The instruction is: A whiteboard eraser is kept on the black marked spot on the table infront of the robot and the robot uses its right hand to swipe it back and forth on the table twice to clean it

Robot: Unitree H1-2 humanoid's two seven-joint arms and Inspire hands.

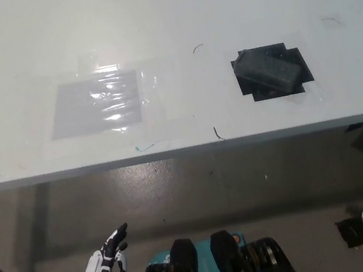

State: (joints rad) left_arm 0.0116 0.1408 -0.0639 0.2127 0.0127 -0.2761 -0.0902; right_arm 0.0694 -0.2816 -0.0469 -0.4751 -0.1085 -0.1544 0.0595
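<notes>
The eraser (269,71) lies tilted on the black marked spot (272,71), near the front edge of the white surface (162,15); bare surface extends on all sides. A taped clear sheet (98,105) lies well to its left. The white left hand (110,254) hangs below the edge, fingers spread, empty.

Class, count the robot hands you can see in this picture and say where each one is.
2: the white left hand is low at the picture's left, below the table edge. The right hand is low at the picture's right, also below the edge.

I stood in a lab: taped marks on a plain white table (162,15), bare concrete floor (198,195) below.
</notes>
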